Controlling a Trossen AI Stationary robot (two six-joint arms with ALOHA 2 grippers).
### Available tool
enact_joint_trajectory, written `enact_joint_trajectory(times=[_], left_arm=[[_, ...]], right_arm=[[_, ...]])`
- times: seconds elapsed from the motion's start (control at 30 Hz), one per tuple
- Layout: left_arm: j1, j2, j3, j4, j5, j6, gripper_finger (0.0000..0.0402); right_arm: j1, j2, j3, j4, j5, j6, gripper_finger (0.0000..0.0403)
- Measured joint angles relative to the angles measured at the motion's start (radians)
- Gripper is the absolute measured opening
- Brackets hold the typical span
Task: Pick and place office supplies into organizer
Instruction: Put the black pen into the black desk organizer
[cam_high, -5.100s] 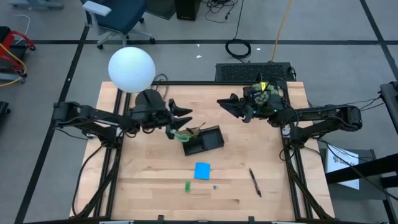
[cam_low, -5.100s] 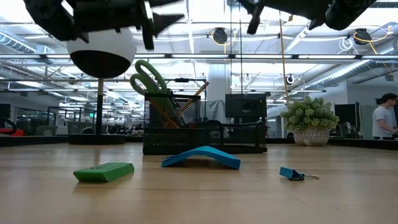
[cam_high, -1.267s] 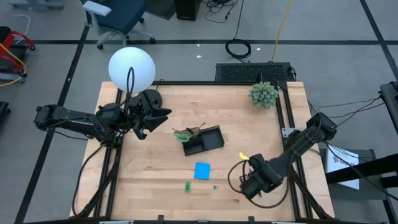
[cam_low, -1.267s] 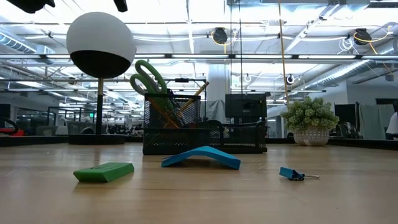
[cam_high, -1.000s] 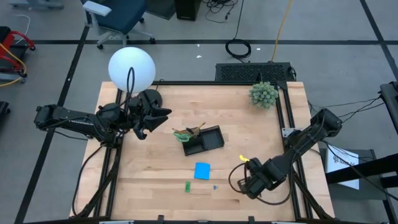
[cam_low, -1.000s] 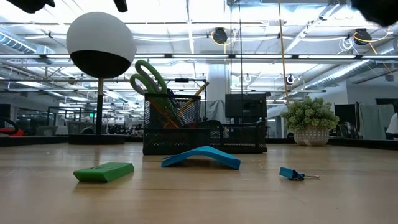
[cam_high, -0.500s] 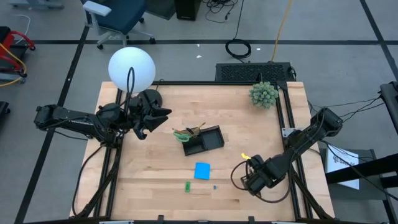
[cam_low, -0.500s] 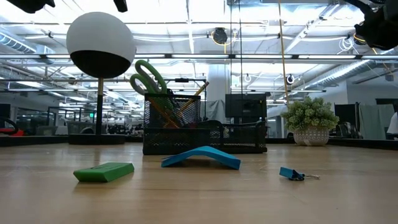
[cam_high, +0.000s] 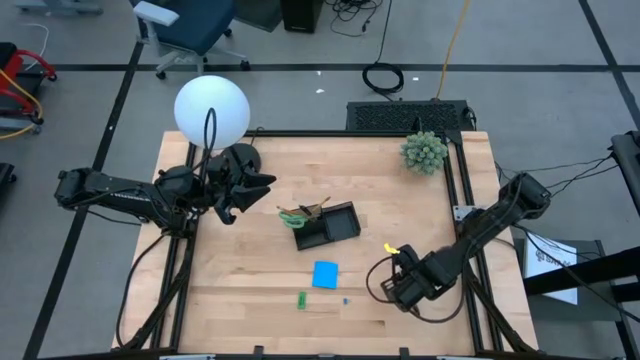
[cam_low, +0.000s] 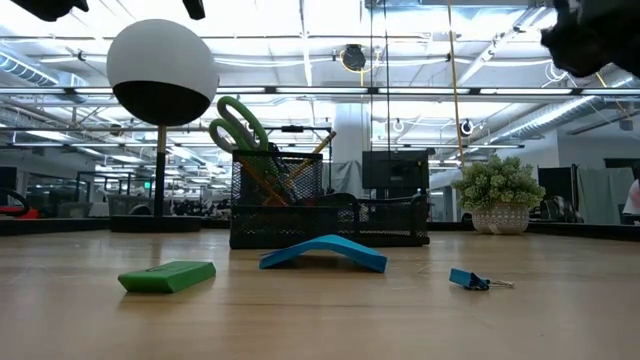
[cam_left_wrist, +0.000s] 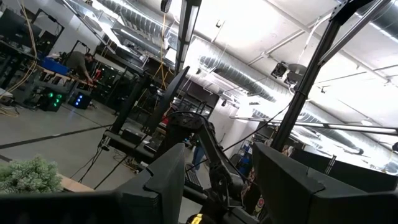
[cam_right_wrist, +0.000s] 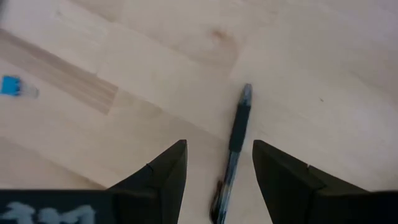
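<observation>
From above, the right gripper (cam_high: 400, 284) hangs low over the near right part of the table (cam_high: 250, 310), while the left gripper (cam_high: 262, 186) waits up by the lamp's white globe (cam_high: 211, 111). The black organizer (cam_high: 335, 224) sits mid-table with green-handled scissors (cam_high: 292, 214) sticking out of it. The blue note pad (cam_high: 325, 274) lies just in front of it, and a small green piece (cam_high: 301, 299) lies nearer still.

At table level, the scissors (cam_low: 238, 125) stand in the mesh organizer (cam_low: 330, 215); the note pad (cam_low: 323, 251), a green eraser-like block (cam_low: 167, 275) and a blue binder clip (cam_low: 467, 279) lie on the wood.

The left wrist shows its fingers (cam_left_wrist: 165, 180) spread apart, holding nothing.

The right wrist shows a black pen (cam_right_wrist: 233, 146) lying on the table, its lower end between the parted fingers (cam_right_wrist: 168, 171), not gripped.
</observation>
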Motion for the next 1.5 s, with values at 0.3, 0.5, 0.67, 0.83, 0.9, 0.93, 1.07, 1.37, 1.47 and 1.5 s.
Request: enact_joint_trajectory(times=[0.3, 0.5, 0.67, 0.83, 0.9, 0.93, 1.07, 1.37, 1.47, 1.5], left_arm=[[0.0, 0.0, 0.0, 0.0, 0.0, 0.0, 0.0184], [0.0, 0.0, 0.0, 0.0, 0.0, 0.0, 0.0184], [0.0, 0.0, 0.0, 0.0, 0.0, 0.0, 0.0184], [0.0, 0.0, 0.0, 0.0, 0.0, 0.0, 0.0184], [0.0, 0.0, 0.0, 0.0, 0.0, 0.0, 0.0184], [0.0, 0.0, 0.0, 0.0, 0.0, 0.0, 0.0184], [0.0, 0.0, 0.0, 0.0, 0.0, 0.0, 0.0184], [0.0, 0.0, 0.0, 0.0, 0.0, 0.0, 0.0184], [0.0, 0.0, 0.0, -0.002, 0.0, 0.0, 0.0184], [0.0, 0.0, 0.0, -0.003, 0.0, 0.0, 0.0184]], right_arm=[[-0.054, 0.0, -0.121, 0.11, -0.187, 0.019, 0.0169], [-0.077, 0.0, -0.131, 0.118, -0.182, -0.001, 0.0169], [-0.088, 0.003, -0.139, 0.132, -0.179, -0.013, 0.0169], [-0.092, 0.004, -0.205, 0.239, -0.181, -0.009, 0.0167], [-0.098, 0.004, -0.225, 0.267, -0.183, -0.008, 0.0166], [-0.102, 0.004, -0.231, 0.272, -0.186, -0.006, 0.0165], [-0.112, 0.004, -0.25, 0.266, -0.209, -0.006, 0.0159], [-0.117, 0.061, -0.254, 0.293, -0.266, -0.009, 0.0139], [-0.117, 0.076, -0.244, 0.297, -0.271, -0.009, 0.0135], [-0.118, 0.076, -0.24, 0.296, -0.271, -0.008, 0.0135]])
